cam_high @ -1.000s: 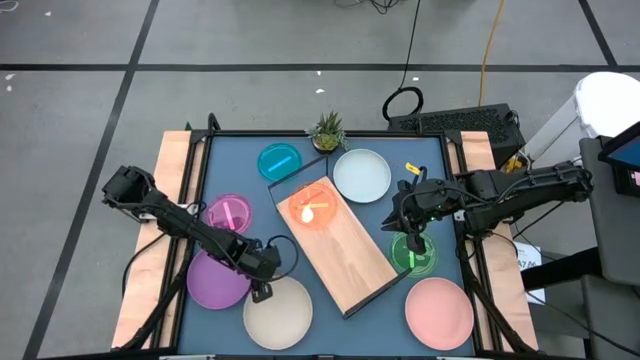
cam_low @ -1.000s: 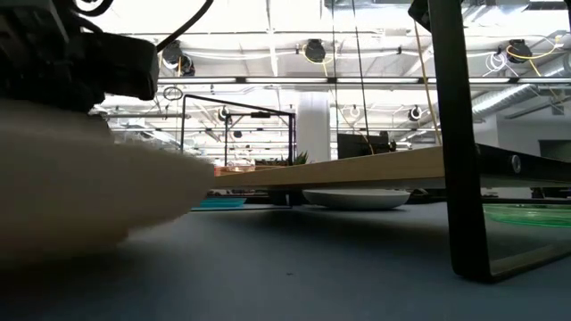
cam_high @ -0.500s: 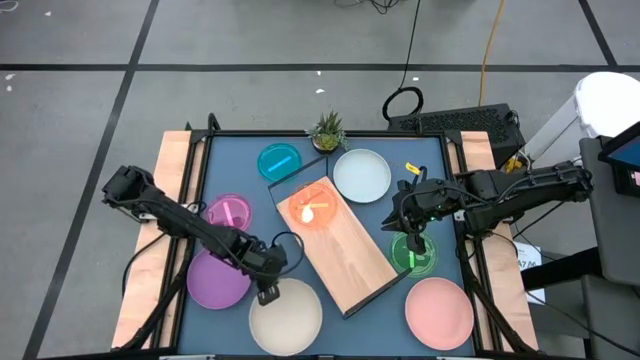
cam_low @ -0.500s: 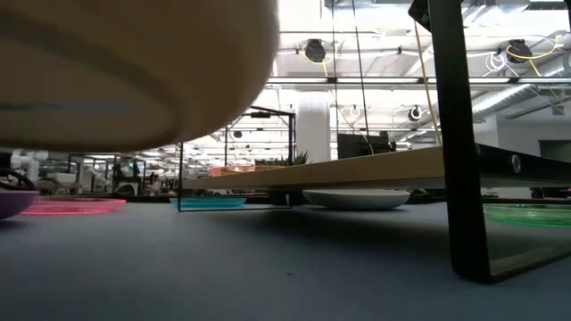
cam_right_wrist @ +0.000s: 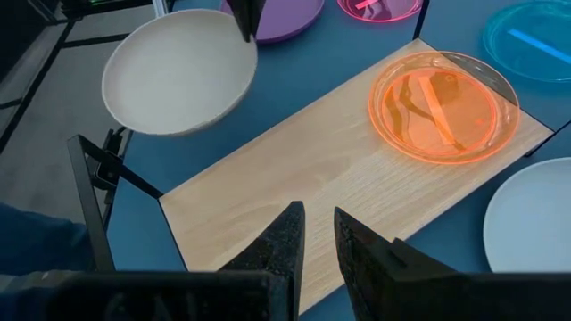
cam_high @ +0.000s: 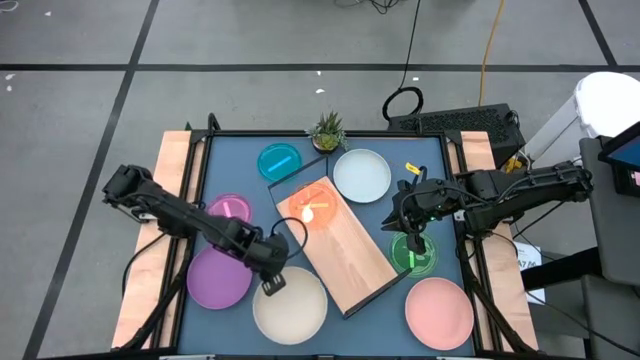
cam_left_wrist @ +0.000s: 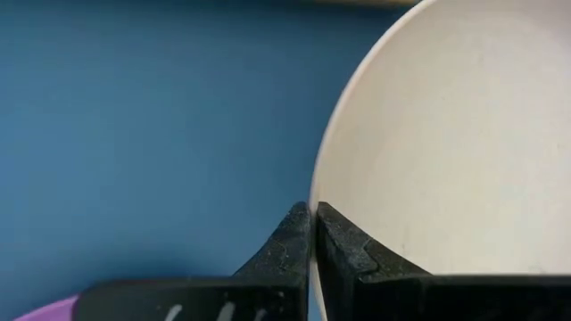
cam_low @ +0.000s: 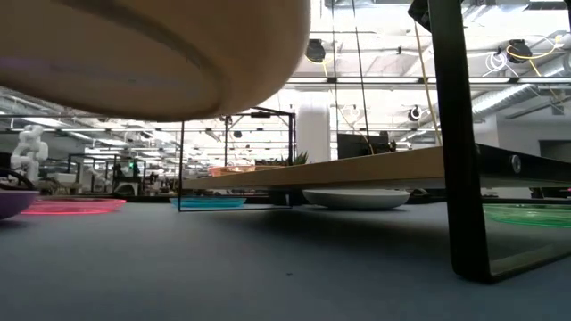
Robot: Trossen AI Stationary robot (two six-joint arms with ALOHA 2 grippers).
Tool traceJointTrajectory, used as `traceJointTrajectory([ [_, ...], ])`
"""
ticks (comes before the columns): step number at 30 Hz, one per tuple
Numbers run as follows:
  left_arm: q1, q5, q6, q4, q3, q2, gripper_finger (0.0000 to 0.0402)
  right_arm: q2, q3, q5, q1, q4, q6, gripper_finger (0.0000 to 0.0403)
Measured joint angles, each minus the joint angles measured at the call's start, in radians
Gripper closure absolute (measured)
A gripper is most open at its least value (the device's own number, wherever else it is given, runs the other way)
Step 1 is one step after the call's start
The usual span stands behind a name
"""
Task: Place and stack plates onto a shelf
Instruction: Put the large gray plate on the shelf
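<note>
Around my blue tabletop (cam_high: 240, 160): grey concrete floor (cam_high: 250, 35) crossed by dark taped lines. A black cable coil (cam_high: 402, 102) and a yellow cord (cam_high: 490, 45) lie beyond the far edge. Small potted plant (cam_high: 327, 128) at the table's far rim. Level view: big open hall, white column (cam_low: 313, 127), ceiling strip lights (cam_low: 375, 80), black metal frames (cam_low: 239, 134) far back.
</note>
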State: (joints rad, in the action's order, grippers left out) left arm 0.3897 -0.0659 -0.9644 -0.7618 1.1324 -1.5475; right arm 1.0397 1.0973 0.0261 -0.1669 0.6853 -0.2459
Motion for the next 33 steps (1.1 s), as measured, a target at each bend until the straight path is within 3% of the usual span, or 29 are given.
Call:
traceJointTrajectory([
  [8, -0.075, 0.04, -0.048, -0.056, 0.068, 0.001, 0.0394, 0.0, 0.0, 0.0, 0.0, 0.0, 0.005, 0.0399],
  [20, -0.166, 0.098, -0.198, -0.036, 0.071, 0.002, 0.0396, 0.0, 0.0, 0.001, 0.0, 0.0, 0.005, 0.0402],
  [33, -0.151, 0.359, -0.517, 0.089, 0.071, 0.001, 0.0396, 0.0, 0.0, 0.001, 0.0, 0.0, 0.007, 0.0403],
])
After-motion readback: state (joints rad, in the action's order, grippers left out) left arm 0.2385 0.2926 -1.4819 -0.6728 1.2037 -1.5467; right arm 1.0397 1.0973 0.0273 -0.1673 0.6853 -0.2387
